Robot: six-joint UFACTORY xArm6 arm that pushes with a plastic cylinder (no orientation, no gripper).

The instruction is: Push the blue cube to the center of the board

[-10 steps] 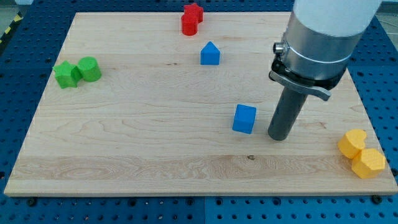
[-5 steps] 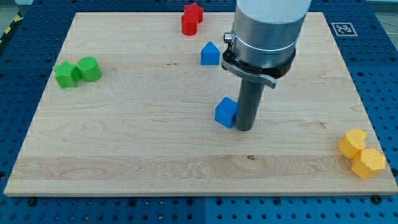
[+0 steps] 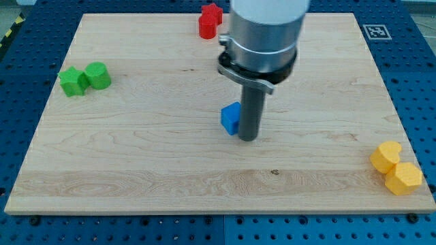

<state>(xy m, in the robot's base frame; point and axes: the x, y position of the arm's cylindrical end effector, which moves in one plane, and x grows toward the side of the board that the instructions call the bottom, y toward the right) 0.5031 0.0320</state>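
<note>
Camera view: my tip (image 3: pixel 248 139) presses the blue cube (image 3: pixel 230 118) from its 3 o'clock face, gripping nothing; light, rigid, it should slide easily on the board (image 3: pixel 136 156).

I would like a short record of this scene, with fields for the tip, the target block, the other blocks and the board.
tip: my tip rests on the board, against the blue cube's right side in the view
target block: blue cube, near the board's middle
green blocks: two, side by side near the view's left edge
red blocks: two, a star-like shape and a round one, at the view's top edge
yellow blocks: two, at the view's bottom right corner
board: pale wooden board
</note>
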